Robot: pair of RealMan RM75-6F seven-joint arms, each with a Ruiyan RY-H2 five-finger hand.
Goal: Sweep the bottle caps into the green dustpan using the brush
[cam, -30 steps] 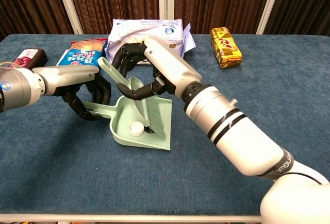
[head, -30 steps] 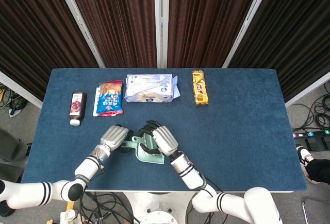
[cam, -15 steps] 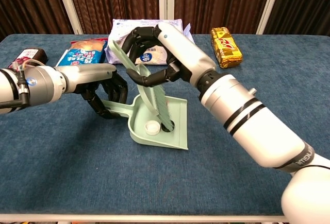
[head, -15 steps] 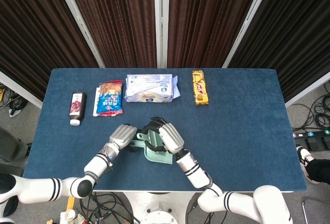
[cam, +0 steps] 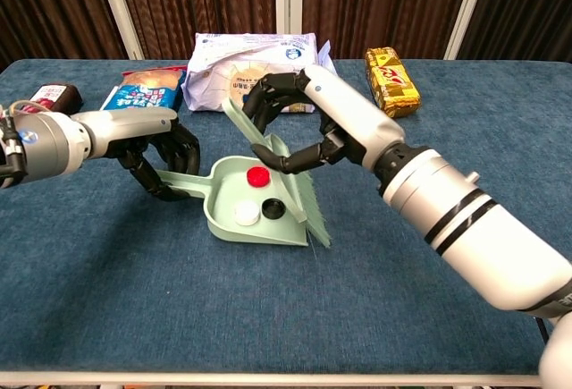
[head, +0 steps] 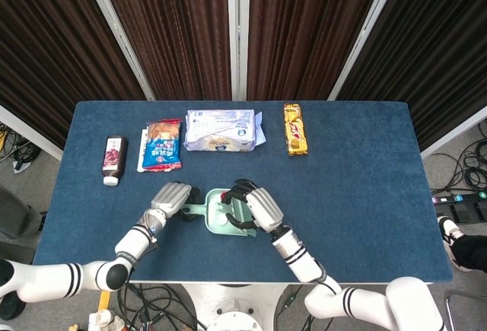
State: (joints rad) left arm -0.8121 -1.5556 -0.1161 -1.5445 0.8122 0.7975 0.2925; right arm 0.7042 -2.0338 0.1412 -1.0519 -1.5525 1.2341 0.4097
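The green dustpan (cam: 228,190) lies flat on the blue table, my left hand (cam: 157,158) gripping its handle. Inside it are a red cap (cam: 257,175), a white cap (cam: 246,214) and a black cap (cam: 272,209). The green brush (cam: 307,207) stands with its bristles at the pan's open right edge, its handle held by my right hand (cam: 308,125). From the head view the dustpan (head: 215,221) sits between my left hand (head: 170,198) and my right hand (head: 260,209), near the table's front.
Along the back of the table lie a dark bottle (head: 113,158), a blue snack bag (head: 162,148), a white wipes pack (head: 221,131) and a yellow wrapped bar (head: 295,128). The table's front edge is close behind the hands.
The brush swung from inside the pan to its open right edge. The pan shifted slightly left and settled flat. A red cap and a black cap now show beside the white one.
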